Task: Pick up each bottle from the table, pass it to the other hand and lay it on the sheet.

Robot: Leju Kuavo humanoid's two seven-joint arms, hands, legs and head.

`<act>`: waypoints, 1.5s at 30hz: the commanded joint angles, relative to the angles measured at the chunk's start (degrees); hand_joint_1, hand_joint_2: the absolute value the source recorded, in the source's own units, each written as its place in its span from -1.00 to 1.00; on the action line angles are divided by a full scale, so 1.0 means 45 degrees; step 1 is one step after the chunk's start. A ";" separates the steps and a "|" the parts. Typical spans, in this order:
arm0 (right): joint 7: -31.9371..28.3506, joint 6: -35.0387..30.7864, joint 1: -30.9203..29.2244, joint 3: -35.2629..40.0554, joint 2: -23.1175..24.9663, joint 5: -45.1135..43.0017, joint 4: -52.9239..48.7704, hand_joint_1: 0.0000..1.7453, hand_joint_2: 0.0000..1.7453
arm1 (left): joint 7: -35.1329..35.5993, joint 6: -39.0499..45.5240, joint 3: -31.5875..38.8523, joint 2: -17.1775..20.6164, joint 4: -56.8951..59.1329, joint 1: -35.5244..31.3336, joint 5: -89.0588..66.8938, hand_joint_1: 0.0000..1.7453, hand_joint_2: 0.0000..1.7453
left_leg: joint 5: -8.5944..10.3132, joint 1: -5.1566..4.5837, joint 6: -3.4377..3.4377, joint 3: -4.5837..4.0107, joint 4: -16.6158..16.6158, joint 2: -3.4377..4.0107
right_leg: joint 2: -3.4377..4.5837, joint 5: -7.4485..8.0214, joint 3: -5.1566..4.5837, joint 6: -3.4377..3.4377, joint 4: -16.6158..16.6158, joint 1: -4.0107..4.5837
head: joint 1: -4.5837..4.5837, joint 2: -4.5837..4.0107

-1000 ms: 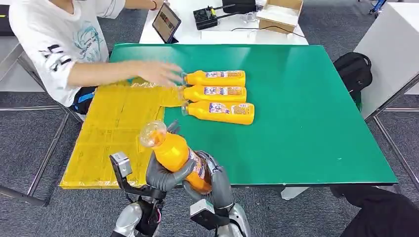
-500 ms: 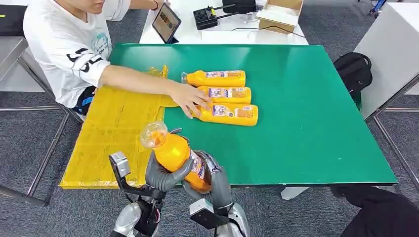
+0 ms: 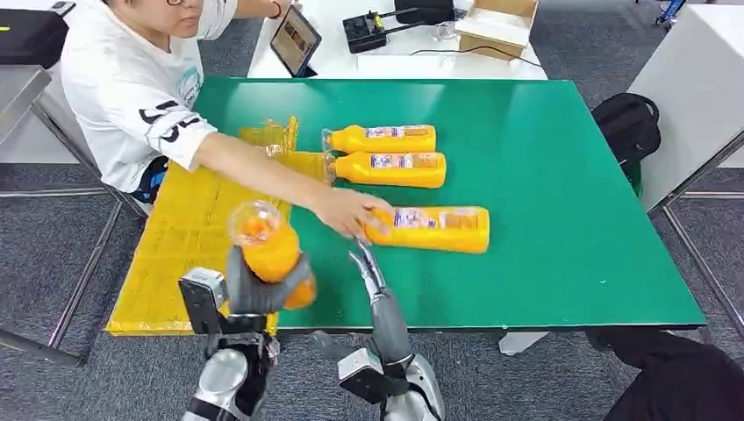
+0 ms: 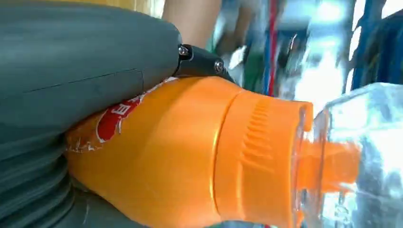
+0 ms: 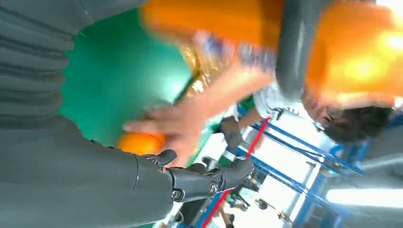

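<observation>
Handover judged complete: orange bottle (image 3: 268, 254) gripped upright in the left robot hand (image 3: 259, 294), clear cap uppermost, poised over the near edge of the yellow sheet (image 3: 189, 232). In the left wrist view, same bottle (image 4: 190, 152) wrapped by the grey thumb, label showing beside it. Right robot hand (image 3: 368, 267) empty, fingers apart and pointing up, just beside the held bottle but not touching it. Laying this bottle down on the sheet judged the next step, not yet done. No bottle lying flat on the sheet so far; a crumpled fold at its far corner near the bottles. Three more orange bottles on the green tabletop (image 3: 544, 175), all on their sides: far bottle (image 3: 382, 139), middle bottle (image 3: 386, 169), and near bottle (image 3: 434, 228), set apart toward the robot. Person's hand (image 3: 351, 212) resting on the neck end of the near bottle. So one bottle mid-cycle, three left to pick, pass and place.
</observation>
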 commanded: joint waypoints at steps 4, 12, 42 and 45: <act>0.0126 0.0125 -0.0144 0.0352 -0.0180 -0.0420 -0.1047 -1.00 -1.00 | -0.0198 0.1018 0.2048 0.0447 0.0844 -0.1438 -0.0699 1.00 1.00 | -0.0011 -0.0001 0.0012 0.0044 -0.0010 0.0015 | 0.0006 -0.0010 0.0041 -0.0028 -0.0008 0.0004 | 0.0000 0.0000; -0.0616 -0.0281 0.0172 -0.0028 -0.0098 -0.1660 -0.2618 -1.00 -1.00 | -0.0090 0.4548 0.3433 0.1537 0.3464 -0.3535 -0.5143 1.00 1.00 | -0.0015 0.0001 0.0009 0.0077 -0.0015 0.0002 | -0.0015 -0.0024 0.0070 -0.0064 -0.0002 0.0014 | 0.0005 0.0000; -0.0886 -0.0065 -0.0048 -0.0249 -0.0064 -0.3034 -0.2306 -1.00 -1.00 | 0.2679 0.2794 0.4047 0.4144 1.1261 -0.6173 -1.4985 1.00 1.00 | 0.0010 0.0010 -0.0014 0.0072 -0.0018 0.0075 | 0.0062 0.0013 0.0028 -0.0076 0.0016 0.0016 | 0.0000 0.0000; -0.0873 -0.0034 -0.0062 -0.0266 -0.0061 -0.3045 -0.2226 -1.00 -1.00 | 0.2853 0.2518 0.3698 0.4188 1.1491 -0.6113 -1.5298 1.00 1.00 | 0.0007 0.0010 -0.0010 0.0071 -0.0015 0.0066 | 0.0052 0.0007 0.0032 -0.0076 0.0017 0.0017 | 0.0005 0.0000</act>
